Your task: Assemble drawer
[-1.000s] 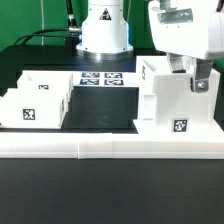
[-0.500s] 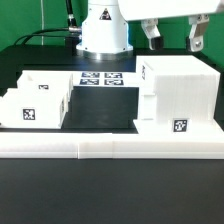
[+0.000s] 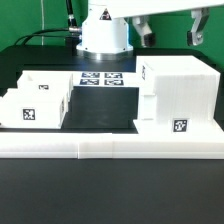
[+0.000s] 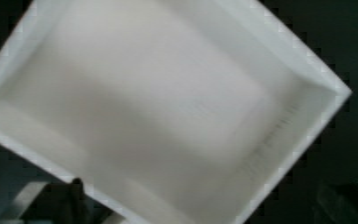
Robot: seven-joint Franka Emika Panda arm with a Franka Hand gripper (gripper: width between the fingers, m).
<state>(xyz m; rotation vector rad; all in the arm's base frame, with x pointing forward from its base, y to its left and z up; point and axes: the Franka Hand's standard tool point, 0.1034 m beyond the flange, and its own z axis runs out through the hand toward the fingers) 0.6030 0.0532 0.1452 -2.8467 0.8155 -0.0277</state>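
Black table (image 3: 100,112), bounded at the front by a long low white border wall (image 3: 110,148). At the exterior view's right, drawer housing (image 3: 182,92), upright and set against that wall, with a square tag low on its front face. At the exterior view's left, smaller trays (image 3: 32,108), grouped together, well apart from the housing. Between them, farther back, marker board (image 3: 101,79), flat beside the robot base (image 3: 105,30). Above the housing, gripper (image 3: 172,36), jaws spread wide, holding nothing, clear of the top face. Wrist view blurred: mostly white housing surface, with dark fingertips (image 4: 30,200) at the edge.
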